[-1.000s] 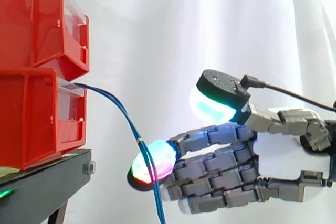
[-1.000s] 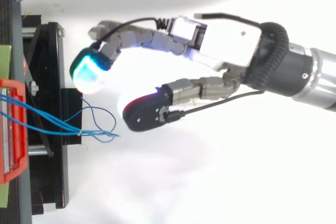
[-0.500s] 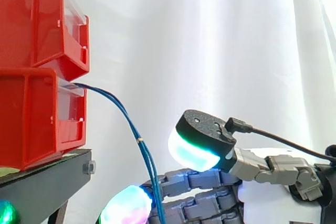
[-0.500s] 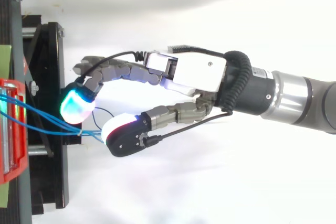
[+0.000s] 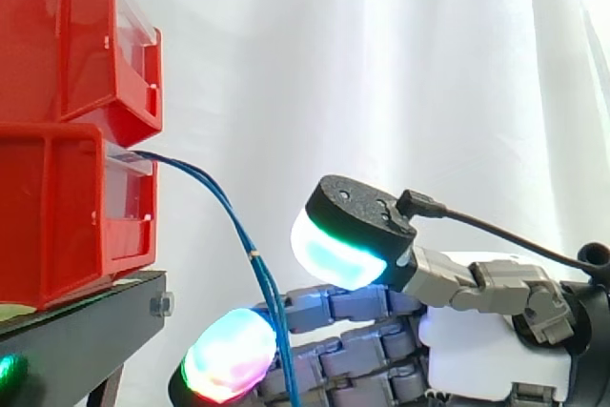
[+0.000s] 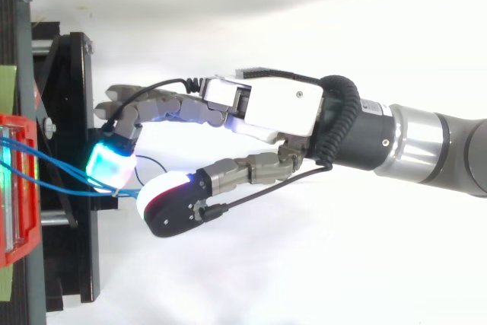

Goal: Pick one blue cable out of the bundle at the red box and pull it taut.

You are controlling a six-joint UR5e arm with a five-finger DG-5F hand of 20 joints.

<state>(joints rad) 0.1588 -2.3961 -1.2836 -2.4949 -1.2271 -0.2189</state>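
A bundle of thin blue cables (image 5: pixel 230 209) leaves the front of the lower red bin (image 5: pixel 57 207), which sits under a second red bin (image 5: pixel 67 35) on a black stand (image 5: pixel 86 321) before a white curtain (image 5: pixel 381 64). The cables arc down and to the right. The robot hand (image 5: pixel 486 340) reaches in from the right, loosely spread and gripping nothing. The cables cross just in front of a glowing fingertip (image 5: pixel 229 355), with the cyan-lit thumb pad (image 5: pixel 343 245) apart above it. From above, the cables' loose ends lie between fingertip and thumb.
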